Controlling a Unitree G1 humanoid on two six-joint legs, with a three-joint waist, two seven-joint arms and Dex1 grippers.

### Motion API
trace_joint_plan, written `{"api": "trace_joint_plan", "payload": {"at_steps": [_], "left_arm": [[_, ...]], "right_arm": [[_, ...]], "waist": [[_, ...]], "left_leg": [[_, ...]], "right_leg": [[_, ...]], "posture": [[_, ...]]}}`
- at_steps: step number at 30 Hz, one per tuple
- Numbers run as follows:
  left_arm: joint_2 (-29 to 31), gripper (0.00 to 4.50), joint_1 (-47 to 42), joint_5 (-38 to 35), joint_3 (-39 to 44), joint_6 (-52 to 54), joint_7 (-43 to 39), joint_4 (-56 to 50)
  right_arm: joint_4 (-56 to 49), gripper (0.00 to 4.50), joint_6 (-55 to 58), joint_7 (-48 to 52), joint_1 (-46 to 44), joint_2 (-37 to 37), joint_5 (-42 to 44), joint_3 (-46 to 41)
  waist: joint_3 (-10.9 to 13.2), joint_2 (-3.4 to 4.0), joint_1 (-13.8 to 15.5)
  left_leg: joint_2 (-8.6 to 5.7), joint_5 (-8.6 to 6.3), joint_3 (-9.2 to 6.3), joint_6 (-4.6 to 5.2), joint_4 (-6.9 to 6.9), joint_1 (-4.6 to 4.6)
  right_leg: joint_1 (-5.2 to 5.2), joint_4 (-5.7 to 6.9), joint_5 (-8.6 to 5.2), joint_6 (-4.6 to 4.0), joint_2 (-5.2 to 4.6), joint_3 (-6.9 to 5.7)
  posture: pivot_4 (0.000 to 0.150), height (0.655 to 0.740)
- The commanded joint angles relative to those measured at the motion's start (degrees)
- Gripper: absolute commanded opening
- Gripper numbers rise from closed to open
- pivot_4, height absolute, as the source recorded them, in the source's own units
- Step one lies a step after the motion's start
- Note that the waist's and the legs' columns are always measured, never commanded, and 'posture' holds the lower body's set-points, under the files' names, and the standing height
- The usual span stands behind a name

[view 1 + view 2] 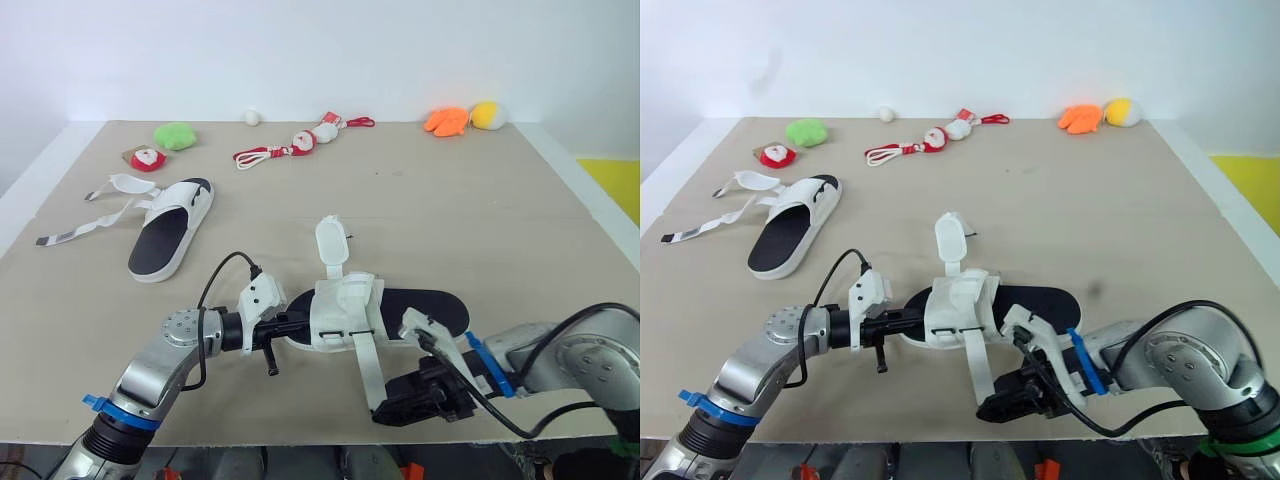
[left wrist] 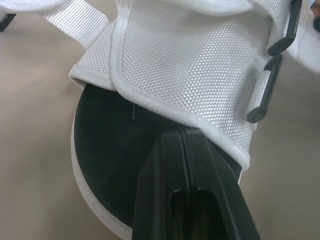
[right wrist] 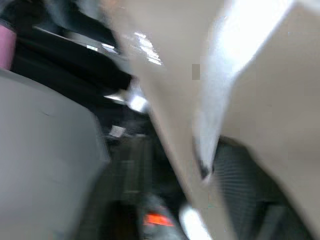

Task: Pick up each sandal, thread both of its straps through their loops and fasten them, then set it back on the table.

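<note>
A beige table (image 1: 500, 230) stands against a plain white wall (image 1: 300, 50), with a patch of yellow floor (image 1: 615, 185) showing past its right edge. Along the back of the table lie small toys: a green plush (image 1: 176, 135), a red and white Santa toy (image 1: 147, 158), a red and white rope toy (image 1: 290, 147), a white ball (image 1: 252, 117), an orange plush (image 1: 446, 121) and a yellow plush (image 1: 488, 115).

The far sandal (image 1: 170, 240), white with a black footbed, lies on the left of the table with its loose straps (image 1: 100, 215) spread flat beside it.

The near sandal (image 1: 430, 305) lies close to the front edge, between my two arms. One flap (image 1: 331, 245) stands upright, and a long strap (image 1: 368, 370) runs toward the front edge.

My left gripper (image 1: 295, 327) is closed, its black fingers (image 2: 165, 175) pressed together on the footbed, with the tips tucked under the edge of the white woven upper.

My right gripper (image 1: 392, 408) sits at the end of the long strap, at the table's front edge. I cannot tell whether it is open, closed or holding the strap: the strap end and the gripper overlap in the head views, and the right wrist view is a blur of grey and beige shapes.
</note>
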Motion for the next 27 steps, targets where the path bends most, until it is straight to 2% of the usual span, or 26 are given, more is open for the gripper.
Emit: {"api": "trace_joint_plan", "payload": {"at_steps": [1, 2, 3, 7, 10, 12, 14, 18, 21, 27], "left_arm": [[0.12, 0.0, 1.35, 1.03, -2.59, 2.08, -0.02, 2.12], [0.2, 0.0, 1.24, 1.04, -2.55, 2.07, -0.11, 2.19], [0.27, 0.0, 1.08, 1.04, -2.48, 2.07, -0.2, 2.34], [0.66, 0.0, 0.79, 0.87, -2.18, 2.12, -0.44, 2.53], [0.71, 0.0, 1.1, 0.82, -2.24, 2.07, -0.54, 2.49], [0.69, 0.0, 1.33, 0.65, -2.26, 2.2, -0.59, 2.33], [0.68, 0.0, 1.39, 0.75, -2.4, 2.09, -0.63, 2.42], [0.51, 0.0, 1.31, 0.72, -2.61, 2.01, -0.57, 2.58], [0.11, 0.0, 1.08, 0.74, -2.84, 2.02, -0.36, 2.7], [-0.1, 0.0, 0.92, 0.77, -2.77, 2.04, -0.29, 2.88]], "right_arm": [[-3.84, 4.06, -8.63, 7.6, 1.97, -2.3, -7.5, 0.53], [-4.56, 4.47, -12.77, 10.39, 3.45, -2.93, -10.24, 0.2], [-5.39, 4.47, -17.06, 13.07, 5.33, -4.48, -13.92, 0.4], [-3.28, 4.47, -48.49, 22.23, 19.74, -11.59, -38.49, 1.35], [7.84, 4.47, -77.08, 24.82, 27.14, -10.28, -51.64, -1.3], [15.88, 4.47, -92.98, 25.94, 27.94, -7.98, -55.96, -3.13], [21.91, 4.47, -103.23, 26.6, 26.3, -6.16, -57.98, -3.84], [35.48, 4.47, -129.32, 23.8, 16.95, -1.07, -65.13, -4.19], [43.63, 4.47, -151.88, 20.83, 8.32, 3.79, -74.5, -3.79], [49.13, 4.47, -163.85, 14.4, 3.96, 8.04, -85.86, -3.34]], "waist": [[0.0, -0.01, 0.02], [0.0, -0.01, 0.03], [0.0, 0.0, 0.05], [-0.02, 0.03, 0.27], [-0.18, -0.16, 0.28], [-0.24, -0.29, 0.16], [-0.24, -0.31, -0.01], [-0.13, -0.52, -0.19], [-0.03, -0.69, -0.43], [-0.31, -0.87, -0.29]], "left_leg": [[0.0, -0.01, 0.0, -0.02, 0.0, 0.0], [0.02, -0.03, 0.0, -0.06, 0.0, 0.0], [0.02, -0.04, 0.0, -0.07, 0.0, 0.0], [-0.02, -0.17, 0.01, -0.29, 0.04, -0.02], [0.0, -0.3, 0.08, -0.5, 0.09, 0.05], [0.0, -0.32, 0.12, -0.53, 0.12, 0.06], [0.0, -0.32, 0.14, -0.54, 0.18, 0.15], [0.03, -0.31, 0.19, -0.54, 0.35, 0.48], [0.09, -0.29, 0.37, -0.55, 0.45, 0.84], [0.12, -0.28, 0.41, -0.52, 0.18, 1.17]], "right_leg": [[0.0, -0.01, 0.0, 0.0, 0.0, -0.01], [0.01, -0.01, -0.01, 0.01, 0.0, -0.04], [0.0, -0.01, -0.02, 0.01, 0.0, -0.05], [0.03, -0.03, -0.19, 0.14, -0.08, -0.07], [0.1, -0.05, -0.3, 0.26, -0.12, -0.08], [0.16, -0.07, -0.31, 0.28, -0.14, -0.07], [0.25, -0.08, -0.31, 0.27, -0.15, -0.06], [0.54, -0.08, -0.3, 0.26, -0.15, -0.04], [0.8, -0.11, -0.32, 0.23, -0.19, 0.0], [1.13, -0.1, -0.23, 0.06, -0.14, 0.1]], "posture": [[0.15, 0.74], [0.15, 0.74], [0.15, 0.74], [0.15, 0.74], [0.15, 0.74], [0.15, 0.74], [0.15, 0.74], [0.15, 0.74], [0.15, 0.74], [0.15, 0.74]]}}
